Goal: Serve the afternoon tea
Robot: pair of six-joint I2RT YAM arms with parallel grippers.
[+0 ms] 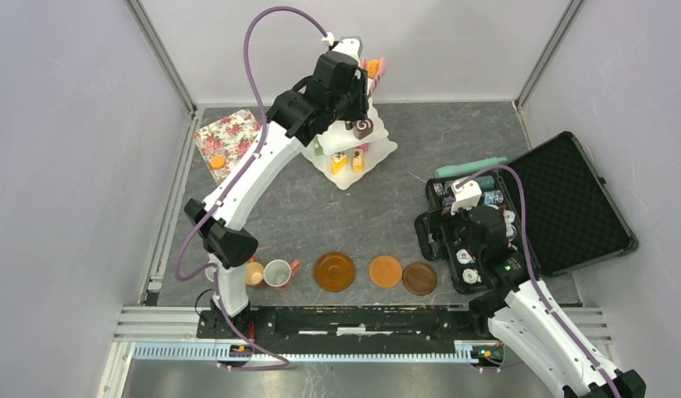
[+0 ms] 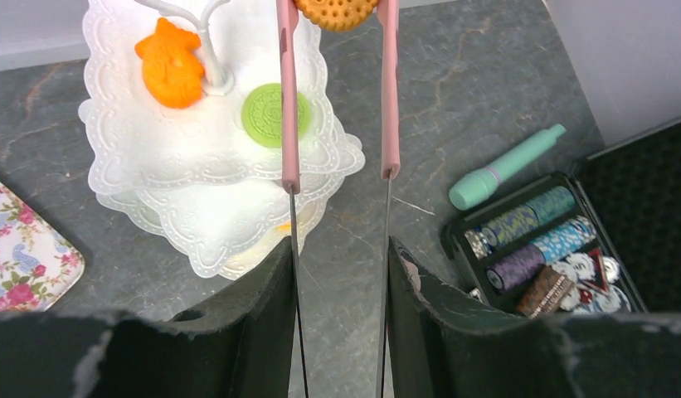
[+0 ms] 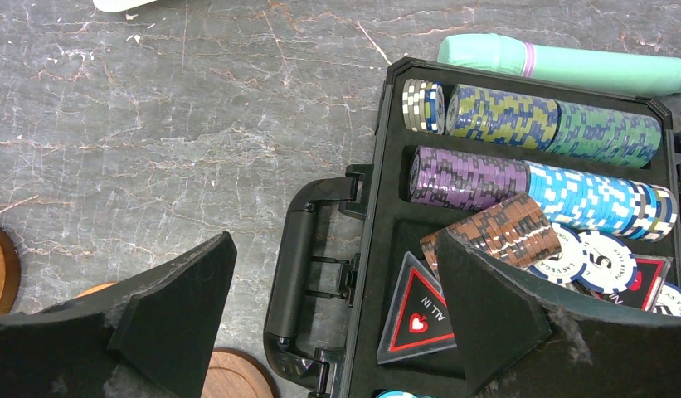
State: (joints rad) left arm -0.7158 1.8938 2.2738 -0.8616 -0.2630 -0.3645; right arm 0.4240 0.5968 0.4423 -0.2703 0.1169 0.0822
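The white three-tier stand (image 1: 378, 151) stands at the back centre with small toy cakes on its tiers. In the left wrist view its top tier (image 2: 146, 141) bears an orange cake (image 2: 171, 62) and a green round biscuit (image 2: 266, 114). My left gripper (image 2: 339, 249) is shut on pink tongs (image 2: 289, 99), which pinch a round orange biscuit (image 2: 335, 10) beside the stand's top (image 1: 372, 66). Two mugs (image 1: 278, 273) stand by the left arm base. Three brown-orange saucers (image 1: 334, 271) lie in a row at the front. My right gripper (image 3: 333, 249) is open and empty over the case handle.
An open black case of poker chips (image 1: 561, 207) lies at the right, its handle (image 3: 299, 257) below my right gripper. A mint-green stick (image 1: 469, 168) lies behind it. A floral tray (image 1: 227, 143) with an orange piece (image 1: 217, 162) lies at the back left.
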